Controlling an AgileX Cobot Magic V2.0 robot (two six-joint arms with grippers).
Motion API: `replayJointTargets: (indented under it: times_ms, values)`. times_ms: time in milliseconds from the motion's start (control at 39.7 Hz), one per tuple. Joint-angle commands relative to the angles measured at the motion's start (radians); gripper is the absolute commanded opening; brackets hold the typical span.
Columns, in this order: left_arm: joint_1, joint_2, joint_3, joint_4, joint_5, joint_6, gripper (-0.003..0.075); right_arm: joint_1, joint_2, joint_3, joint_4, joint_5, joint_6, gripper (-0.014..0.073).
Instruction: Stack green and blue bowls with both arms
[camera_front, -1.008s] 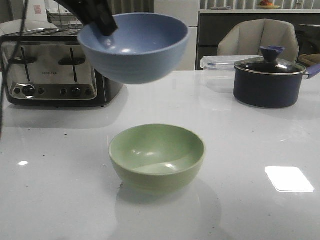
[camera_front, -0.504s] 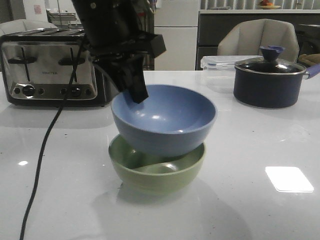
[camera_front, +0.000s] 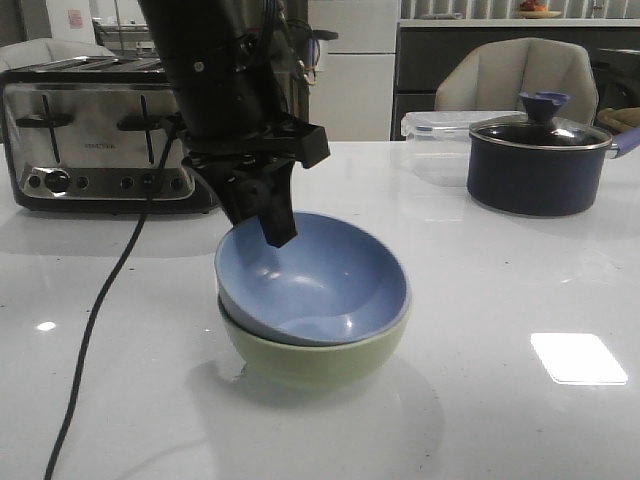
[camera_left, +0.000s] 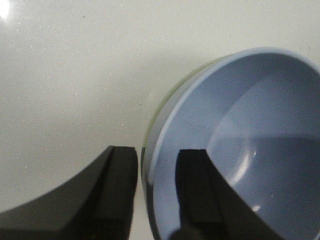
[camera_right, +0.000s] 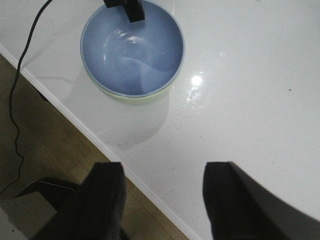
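The dusty blue bowl (camera_front: 320, 290) sits inside the sage green bowl (camera_front: 310, 365) at the middle of the table, tilted a little with its left rim higher. My left gripper (camera_front: 265, 225) comes down from above and is opening at the blue bowl's back left rim, one finger inside and one outside. In the left wrist view, the gripper (camera_left: 157, 152) straddles the blue bowl's (camera_left: 250, 125) rim. My right gripper (camera_right: 162, 170) is open and empty, high above the table's front edge. From there I see the blue bowl (camera_right: 132, 47) and a green sliver (camera_right: 135, 97) under it.
A steel toaster (camera_front: 100, 130) stands at the back left. A dark navy lidded pot (camera_front: 540, 160) and a clear plastic container (camera_front: 435, 135) stand at the back right. A black cable (camera_front: 100, 310) trails from the left arm across the table. The table's front edge (camera_right: 100, 140) borders wooden floor.
My left gripper has carried the blue bowl down from high above, to the right, and into the green bowl, where it now rests.
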Motion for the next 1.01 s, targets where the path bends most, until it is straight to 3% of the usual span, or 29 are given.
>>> replayJointTargets:
  times_ms: [0, 76, 479, 983]
  values:
    - [-0.005, -0.054, -0.033, -0.015, -0.027, 0.002, 0.0436, 0.002, -0.007, -0.026, 0.008, -0.064, -0.006, 0.0462]
    - [-0.005, -0.057, -0.033, -0.014, -0.027, 0.002, 0.0472, 0.002, -0.007, -0.026, 0.008, -0.064, -0.006, 0.0462]
    - [-0.005, -0.298, 0.014, 0.03, -0.057, -0.009, 0.0472, 0.002, -0.007, -0.026, 0.008, -0.064, -0.006, 0.0462]
    - [-0.005, -0.916, 0.52, 0.029, -0.213, -0.009, 0.0456, 0.002, -0.007, -0.026, 0.008, -0.064, -0.006, 0.0462]
